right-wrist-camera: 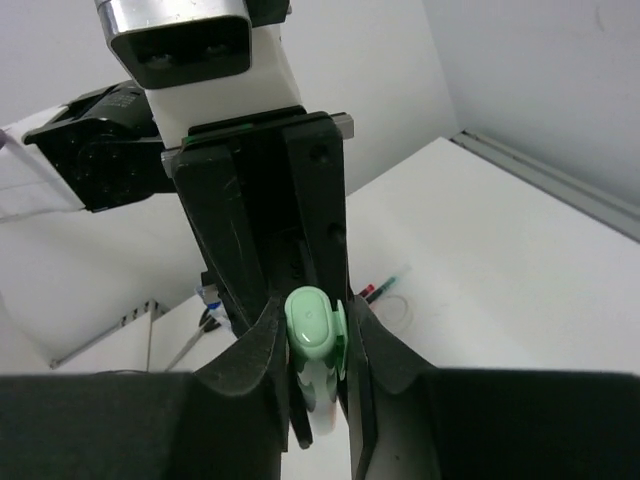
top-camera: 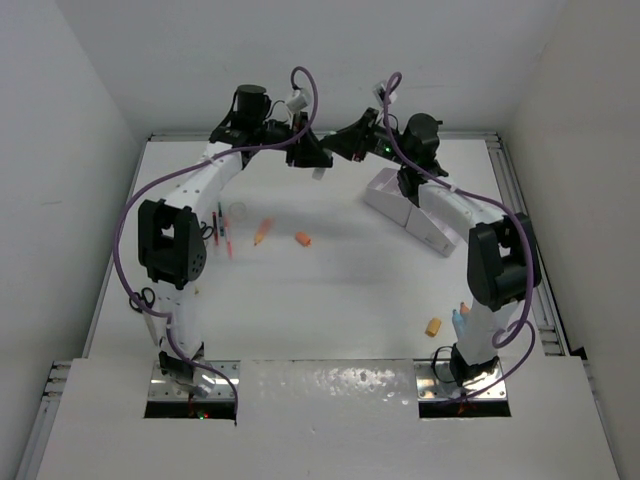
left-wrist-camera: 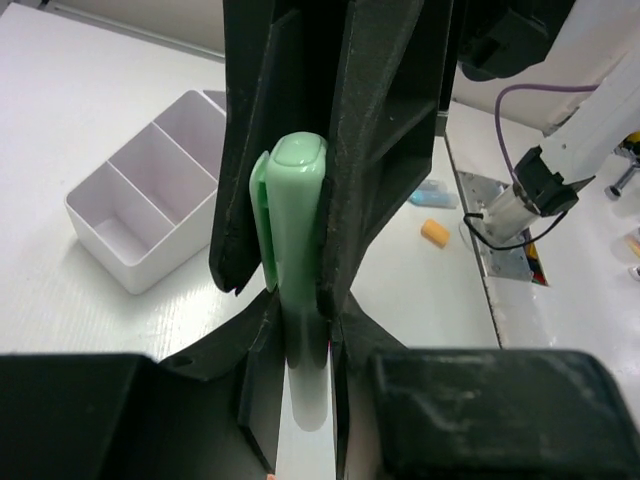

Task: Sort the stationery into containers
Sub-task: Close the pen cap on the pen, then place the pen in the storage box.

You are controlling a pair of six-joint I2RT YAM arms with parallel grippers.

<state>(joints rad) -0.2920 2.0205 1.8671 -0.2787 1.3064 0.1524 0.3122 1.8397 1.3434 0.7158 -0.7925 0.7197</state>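
Top external view: the left gripper and the right gripper meet above the far middle of the table, near the white organiser. Left wrist view: both pinch a green-capped pen, the right fingers pressing its cap, the left ones its white body. Right wrist view: the pen is squeezed between both finger pairs.

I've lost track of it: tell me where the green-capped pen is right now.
The green-capped pen is in the air over the table's far middle, pinched between the left gripper and right gripper, just left of the white organiser.
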